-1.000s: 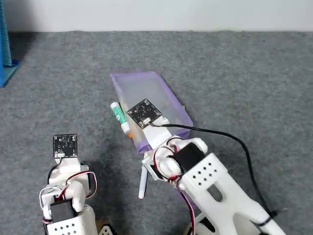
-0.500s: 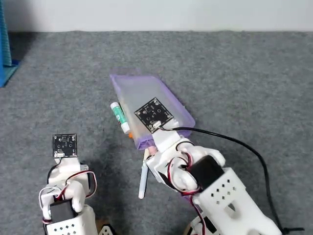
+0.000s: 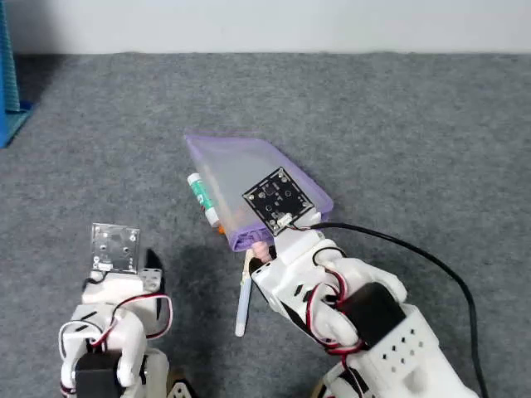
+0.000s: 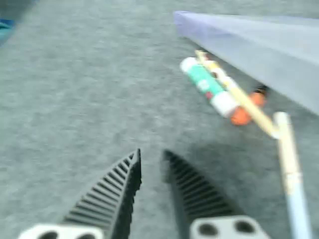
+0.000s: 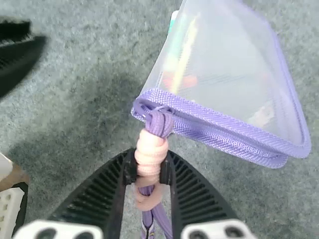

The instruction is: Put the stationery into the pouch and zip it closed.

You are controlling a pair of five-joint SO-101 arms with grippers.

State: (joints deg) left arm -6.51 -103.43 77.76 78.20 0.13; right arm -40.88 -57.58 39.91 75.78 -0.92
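two end effectors at a purple pouch (image 3: 241, 166) on the grey worktop (image 3: 415, 124)
the right end effector (image 5: 148, 158) is clamped on the pouch's pink zipper pull (image 5: 149, 147). the left end effector (image 4: 151, 154), jaws slightly apart and holding nothing, hovers near the pouch. a glue stick (image 4: 207, 88), a pencil (image 4: 234, 93) and a pen (image 4: 291, 184) lie just beside the pouch, outside it.

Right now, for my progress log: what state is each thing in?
Translucent purple pouch: partly lifted, zip state unclear.
Right gripper: shut on pink cord zip pull.
Left gripper: open, empty.
Green-and-white glue stick: outside pouch, lying flat.
Pale blue pen: outside pouch, lying flat.
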